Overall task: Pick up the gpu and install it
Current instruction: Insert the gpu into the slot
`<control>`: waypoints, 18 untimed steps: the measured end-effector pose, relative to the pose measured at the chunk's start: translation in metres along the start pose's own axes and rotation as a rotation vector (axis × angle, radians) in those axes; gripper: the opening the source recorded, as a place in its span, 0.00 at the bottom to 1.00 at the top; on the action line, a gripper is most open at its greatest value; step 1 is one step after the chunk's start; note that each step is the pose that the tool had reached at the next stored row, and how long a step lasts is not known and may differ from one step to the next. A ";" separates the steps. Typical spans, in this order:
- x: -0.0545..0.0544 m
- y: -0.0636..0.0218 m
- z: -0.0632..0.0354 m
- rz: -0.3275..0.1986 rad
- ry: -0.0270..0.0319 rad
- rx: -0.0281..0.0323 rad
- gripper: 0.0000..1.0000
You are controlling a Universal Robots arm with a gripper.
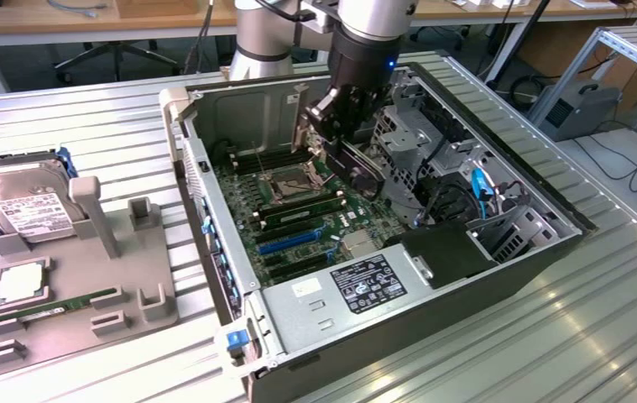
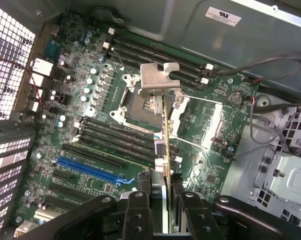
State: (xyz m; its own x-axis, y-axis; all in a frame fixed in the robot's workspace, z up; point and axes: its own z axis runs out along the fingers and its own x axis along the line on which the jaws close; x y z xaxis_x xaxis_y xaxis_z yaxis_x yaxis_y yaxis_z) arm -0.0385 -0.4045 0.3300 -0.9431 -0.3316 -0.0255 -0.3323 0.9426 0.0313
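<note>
black fingers (image 2: 138, 216) clamp the thin, silver-bracketed gpu (image 2: 160, 78) edge-on over the green motherboard (image 2: 231, 120).

Worktop (image 1: 94, 126): ribbed silver-grey metal slats, running across the whole exterior view.
Centre to lower right: open computer case (image 1: 408, 353), side panel off, set directly on the slats.
Lower left: grey moulded parts holder (image 1: 150, 302), flat on the slats, just beside the case.

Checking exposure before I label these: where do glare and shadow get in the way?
Exterior view: bright streaks on the ribbed metal table; the drive-bay side of the computer case sits in shadow. Wrist view: the vent grille is washed out white; the fingers holding the gpu are nearly black.
</note>
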 end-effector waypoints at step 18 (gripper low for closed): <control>0.000 0.0000 0.0000 -0.081 0.0025 -0.0021 0.27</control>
State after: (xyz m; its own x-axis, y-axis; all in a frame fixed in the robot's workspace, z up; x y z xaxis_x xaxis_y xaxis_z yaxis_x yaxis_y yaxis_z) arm -0.0385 -0.4045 0.3300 -0.9132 -0.4068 -0.0255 -0.4074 0.9127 0.0313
